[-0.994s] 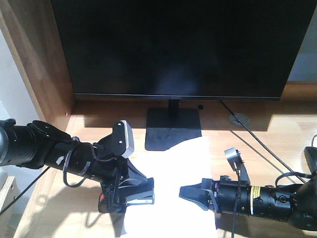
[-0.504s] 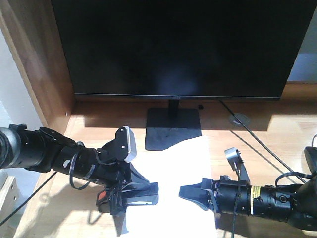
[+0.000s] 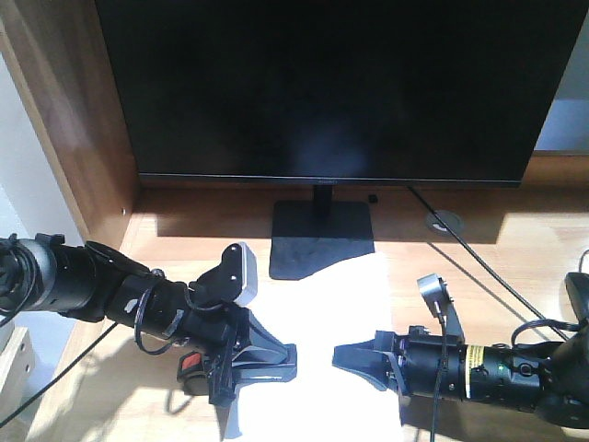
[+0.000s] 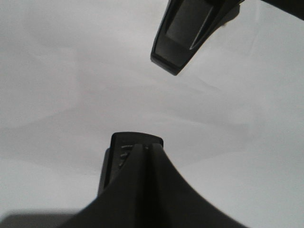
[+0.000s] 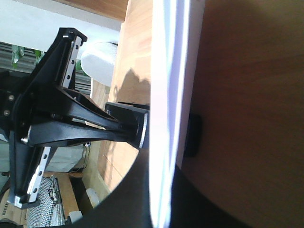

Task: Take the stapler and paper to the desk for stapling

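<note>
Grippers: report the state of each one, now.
Left gripper: shut on the stapler.
Right gripper: shut on the paper.

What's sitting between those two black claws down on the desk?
Only the paper: in the front view, bare white sheet separates the left gripper from the right gripper.

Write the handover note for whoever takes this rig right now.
Left end effector: looks shut on the small black stapler with the orange-red patch, over the sheet's left part.
Right end effector: looks shut on the plain white sheet of paper, at its right side.
Done: stapler and paper are both at the light wooden desk, in front of the monitor.
Left: the stapling; no staple is visible.
</note>
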`<state>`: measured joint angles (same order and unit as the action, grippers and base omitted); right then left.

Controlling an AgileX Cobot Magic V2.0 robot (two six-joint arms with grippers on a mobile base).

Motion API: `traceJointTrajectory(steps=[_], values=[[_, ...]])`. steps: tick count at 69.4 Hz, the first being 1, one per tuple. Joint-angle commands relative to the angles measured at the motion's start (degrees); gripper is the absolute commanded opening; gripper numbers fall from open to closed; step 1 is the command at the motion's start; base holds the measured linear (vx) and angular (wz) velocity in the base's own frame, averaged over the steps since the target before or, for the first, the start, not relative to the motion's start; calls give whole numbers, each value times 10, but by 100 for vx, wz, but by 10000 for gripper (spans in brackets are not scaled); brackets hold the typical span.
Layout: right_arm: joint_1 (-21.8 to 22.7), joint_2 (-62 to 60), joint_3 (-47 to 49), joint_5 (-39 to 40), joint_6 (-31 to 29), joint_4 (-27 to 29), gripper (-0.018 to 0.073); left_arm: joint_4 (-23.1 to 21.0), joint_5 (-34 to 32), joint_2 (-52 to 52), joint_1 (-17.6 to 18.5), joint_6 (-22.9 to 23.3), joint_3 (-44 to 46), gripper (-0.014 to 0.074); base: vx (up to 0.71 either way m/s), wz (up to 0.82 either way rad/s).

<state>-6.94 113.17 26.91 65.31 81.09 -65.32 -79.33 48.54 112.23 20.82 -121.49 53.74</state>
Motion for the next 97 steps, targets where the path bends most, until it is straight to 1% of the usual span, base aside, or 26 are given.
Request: traceJointTrajectory(steps=[1,17,26,34,55,64,68,74,82,84,85,92,97], values=[[0,-20,7,51,-9,5,-3,38,-26,-6,2,4,2,-6,0,0],[0,-20,7,53,-9,5,-3,38,-26,-6,2,4,2,-6,0,0],[0,-20,7,54,-9,5,-3,34,-10,-15,2,5,2,-6,0,0],[0,-20,7,56,-9,5,-3,33,3,-40,2,5,2,-6,0,0],[0,-20,7,62,-9,6,0,33,1,-123,2,10,2,-6,0,0],[0,-20,7,62,-11,6,31,33,1,-139,2,18,2,-6,0,0],[0,-20,7,62,-18,6,64,33,1,-141,2,21,2,-6,0,0],[0,-20,7,67,-26,6,141,33,3,-141,2,23,2,-6,0,0],[0,-20,7,77,-37,6,302,33,3,-141,2,38,2,-6,0,0],[0,-20,7,79,-37,8,365,33,3,-141,2,41,2,-6,0,0],[0,-20,7,79,-37,9,377,33,3,-141,2,41,2,-6,0,0],[0,-20,7,79,-37,14,540,33,4,-141,2,47,2,-6,0,0],[0,-20,7,77,-37,15,615,33,4,-141,2,50,2,-6,0,0]])
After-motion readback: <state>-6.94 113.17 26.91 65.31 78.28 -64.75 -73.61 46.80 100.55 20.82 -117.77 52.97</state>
